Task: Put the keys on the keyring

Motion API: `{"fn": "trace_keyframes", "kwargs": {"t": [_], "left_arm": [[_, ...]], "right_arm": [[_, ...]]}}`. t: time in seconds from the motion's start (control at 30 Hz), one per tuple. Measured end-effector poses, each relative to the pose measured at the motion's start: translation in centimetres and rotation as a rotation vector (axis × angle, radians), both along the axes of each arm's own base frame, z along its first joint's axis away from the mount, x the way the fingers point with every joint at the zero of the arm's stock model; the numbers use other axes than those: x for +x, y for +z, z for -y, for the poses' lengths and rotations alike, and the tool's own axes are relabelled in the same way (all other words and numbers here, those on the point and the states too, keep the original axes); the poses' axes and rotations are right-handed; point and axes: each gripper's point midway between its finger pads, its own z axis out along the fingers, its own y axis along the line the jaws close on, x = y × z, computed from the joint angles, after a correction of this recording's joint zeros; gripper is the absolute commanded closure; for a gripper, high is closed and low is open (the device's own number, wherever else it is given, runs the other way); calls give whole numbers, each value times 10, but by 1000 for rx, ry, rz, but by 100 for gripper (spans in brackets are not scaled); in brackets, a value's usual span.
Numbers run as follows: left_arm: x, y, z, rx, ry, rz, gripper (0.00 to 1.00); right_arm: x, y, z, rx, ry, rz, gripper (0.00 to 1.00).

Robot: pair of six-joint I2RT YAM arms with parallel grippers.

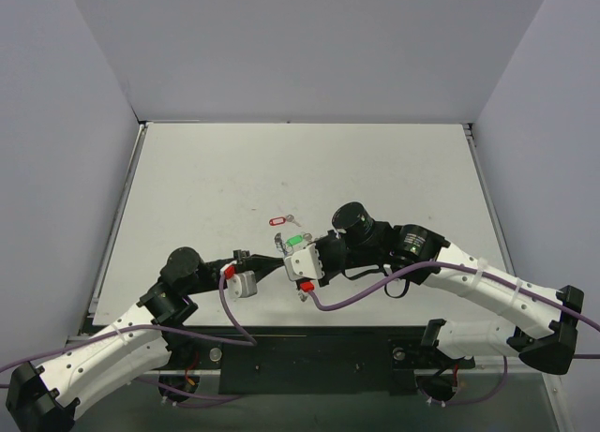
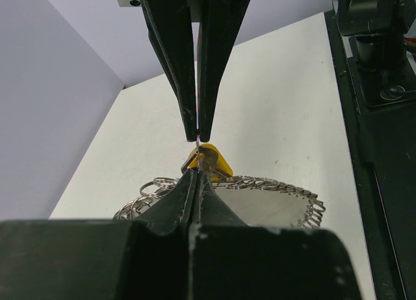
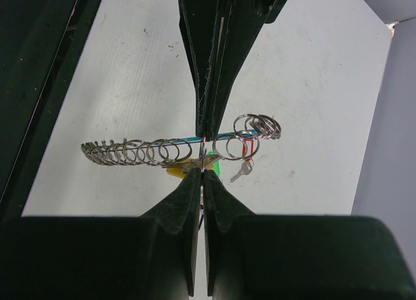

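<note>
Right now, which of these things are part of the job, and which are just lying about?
Job: keyring, yellow key, green key, red key, left hand, right hand.
Just there: table, purple cable.

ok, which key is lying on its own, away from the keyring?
The red-tagged key and green-tagged key, both on the table; the yellow-tagged key sits by the keyring.

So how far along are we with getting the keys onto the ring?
Nothing is clearly finished. In hand: the left gripper is shut on the ring, and the right gripper is shut beside the yellow-tag key; whether it is threaded I cannot tell. Left: the red-tag key and green-tag key lie loose on the table. The black-tag key is not in view.
</note>
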Motion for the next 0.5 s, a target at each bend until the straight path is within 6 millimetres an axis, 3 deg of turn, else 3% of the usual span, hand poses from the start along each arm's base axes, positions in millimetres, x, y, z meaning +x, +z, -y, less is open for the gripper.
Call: {"fn": "trace_keyframes", "kwargs": {"t": [0.5], "left_arm": [[-1, 1, 0, -4, -1, -1, 100]], "right_arm": [[0, 1, -1, 10, -10, -11, 100]]}}
